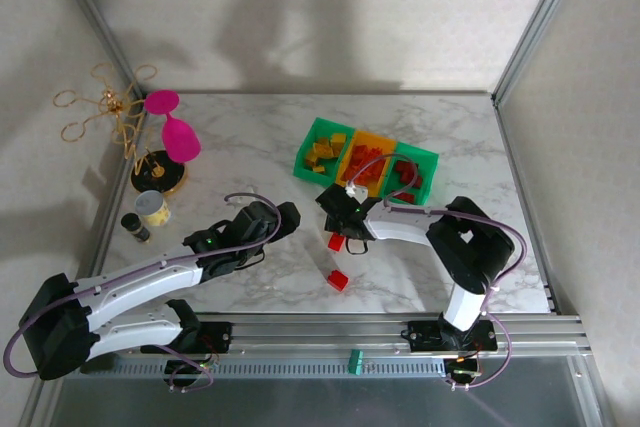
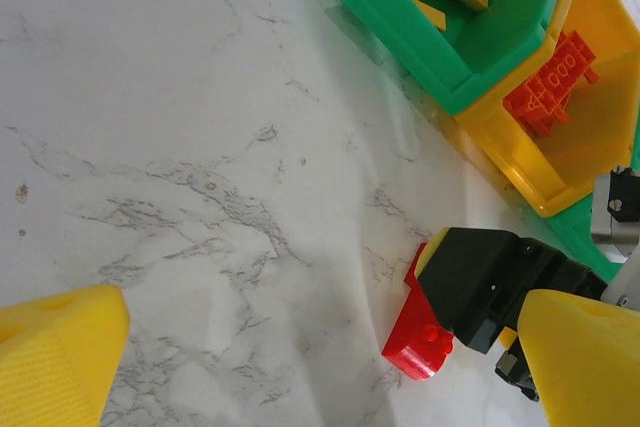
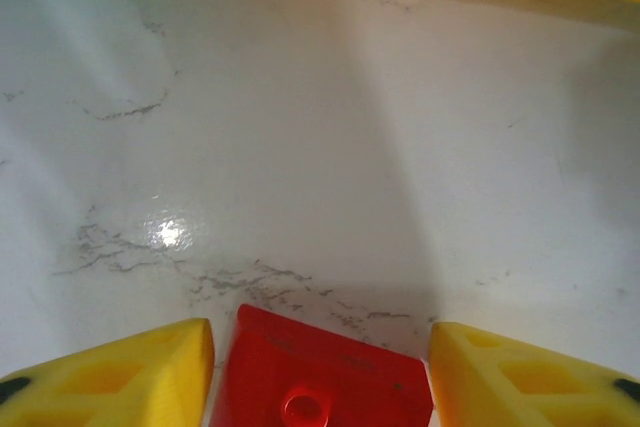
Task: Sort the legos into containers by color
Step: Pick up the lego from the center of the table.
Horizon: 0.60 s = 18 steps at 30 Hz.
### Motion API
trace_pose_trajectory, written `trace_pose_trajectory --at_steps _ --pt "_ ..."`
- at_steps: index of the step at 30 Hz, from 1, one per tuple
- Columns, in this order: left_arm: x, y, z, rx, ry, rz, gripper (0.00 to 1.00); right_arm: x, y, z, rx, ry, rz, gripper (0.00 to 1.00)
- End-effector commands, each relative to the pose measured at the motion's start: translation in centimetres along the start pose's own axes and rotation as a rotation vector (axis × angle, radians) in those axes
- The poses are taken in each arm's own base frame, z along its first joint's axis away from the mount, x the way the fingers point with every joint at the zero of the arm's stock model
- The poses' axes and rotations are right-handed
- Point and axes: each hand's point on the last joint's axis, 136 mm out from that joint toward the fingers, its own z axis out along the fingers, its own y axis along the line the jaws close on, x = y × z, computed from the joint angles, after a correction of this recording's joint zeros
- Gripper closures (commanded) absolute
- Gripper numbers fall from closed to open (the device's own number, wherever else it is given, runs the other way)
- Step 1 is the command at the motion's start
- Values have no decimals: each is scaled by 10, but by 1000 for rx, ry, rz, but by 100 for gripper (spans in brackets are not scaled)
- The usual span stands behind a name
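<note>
Nearly done: containers (image 1: pixel 304 155) hold sorted yellow, orange, red legos (image 1: pixel 325 150), two red bricks left on table, one (image 1: pixel 339 280) lying free, other (image 1: pixel 335 242) between right gripper (image 3: pixel 320 362) jaws, cannot tell if pinched yet; left gripper (image 1: pixel 288 215) spread wide, empty.

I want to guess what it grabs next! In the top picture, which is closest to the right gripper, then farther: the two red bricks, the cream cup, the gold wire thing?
From the right gripper:
1. Red brick, between its fingers.
2. Other red brick, on the table toward the arms' bases.
3. Cream cup, far left.
4. Gold wire thing, back left corner.
</note>
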Motion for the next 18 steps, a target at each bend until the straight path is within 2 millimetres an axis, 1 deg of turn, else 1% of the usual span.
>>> trace_pose_trajectory --at_steps 1,4,7,11,15,18 --pt "-7 7 1 -31 -32 -16 0 2 -2 6 33 -2 12 48" --pt "-7 6 2 -37 -29 -13 0 1 -3 4 32 -5 13 54" --pt "-7 3 2 -31 -23 -10 0 -2 -1 -2 22 -15 13 57" --pt "-8 1 2 -25 -22 -13 0 -9 -3 -11 25 -39 3 58" --pt "-11 -9 -2 5 -16 -17 0 -22 -4 -31 13 -84 0 58" --pt "-12 -19 -4 36 -10 -15 0 -38 -7 -50 -1 -133 4 58"
